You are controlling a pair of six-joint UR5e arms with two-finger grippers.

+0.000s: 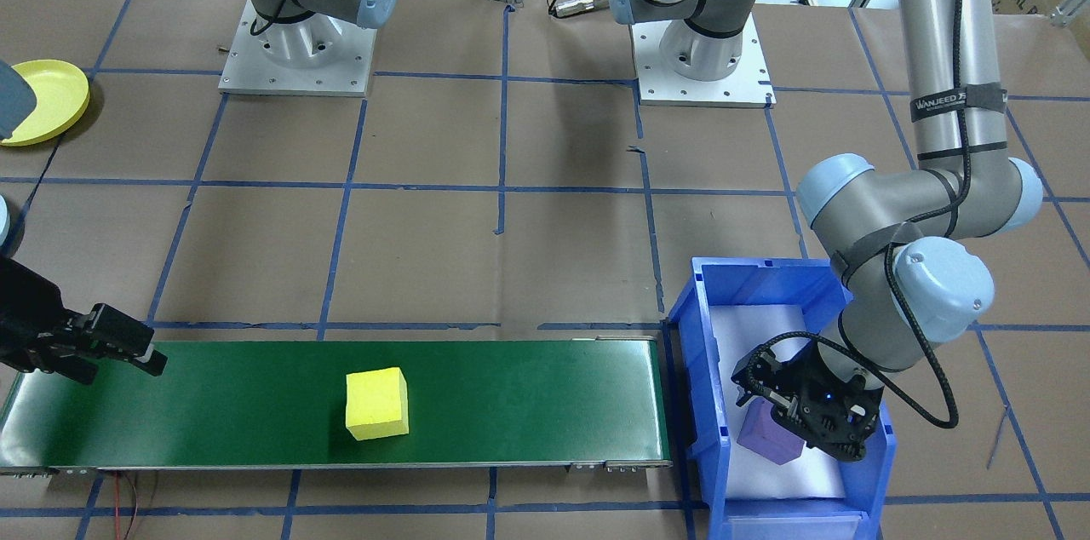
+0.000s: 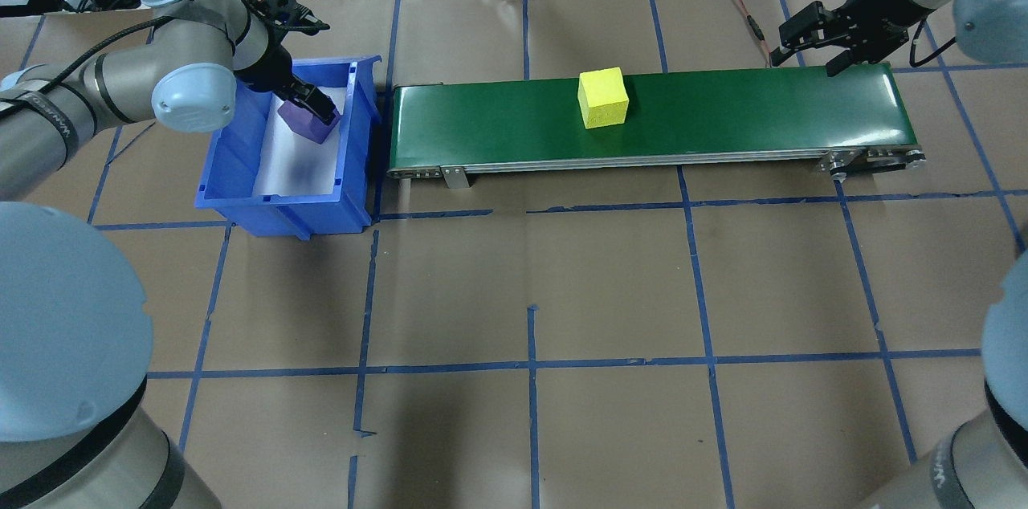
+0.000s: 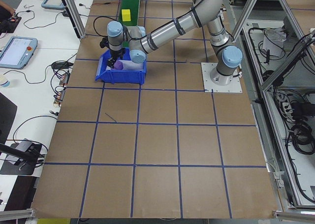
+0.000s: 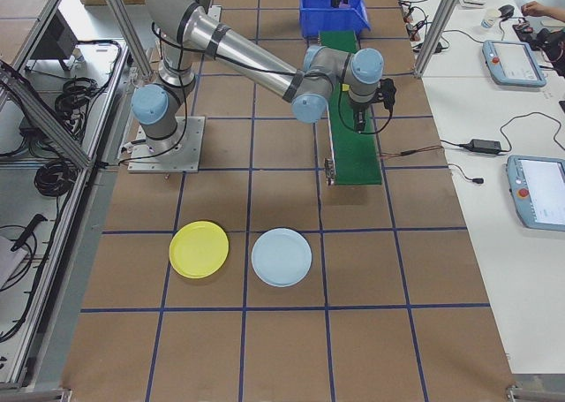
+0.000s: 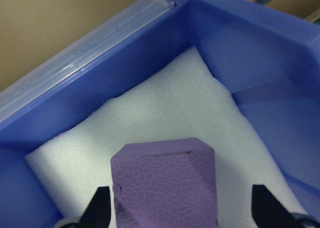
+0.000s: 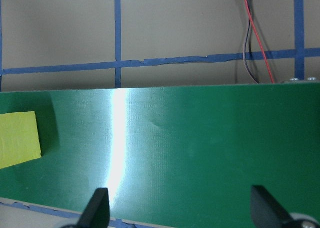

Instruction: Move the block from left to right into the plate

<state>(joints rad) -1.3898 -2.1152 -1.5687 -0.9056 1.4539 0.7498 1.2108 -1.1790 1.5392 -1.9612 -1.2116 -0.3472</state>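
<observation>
A yellow foam block [image 2: 603, 97] lies on the green conveyor belt [image 2: 747, 107], about mid-length. My right gripper [image 2: 807, 58] hovers open over the belt's right end, with the yellow block [image 6: 17, 138] at the left edge of its wrist view. My left gripper [image 2: 312, 103] is down inside the blue bin [image 2: 281, 200], open, its fingers [image 5: 100, 205] straddling a purple block [image 5: 165, 183] that rests on white foam. The yellow plate [image 4: 199, 249] lies on the table well away from the belt's right end, also seen as the yellow plate [image 1: 43, 101].
A light blue plate [image 4: 281, 257] sits beside the yellow one. Red and black wires [image 6: 252, 42] run past the belt's far side. Both arm bases [image 1: 298, 54] stand on the robot's side of the brown papered table with blue tape lines.
</observation>
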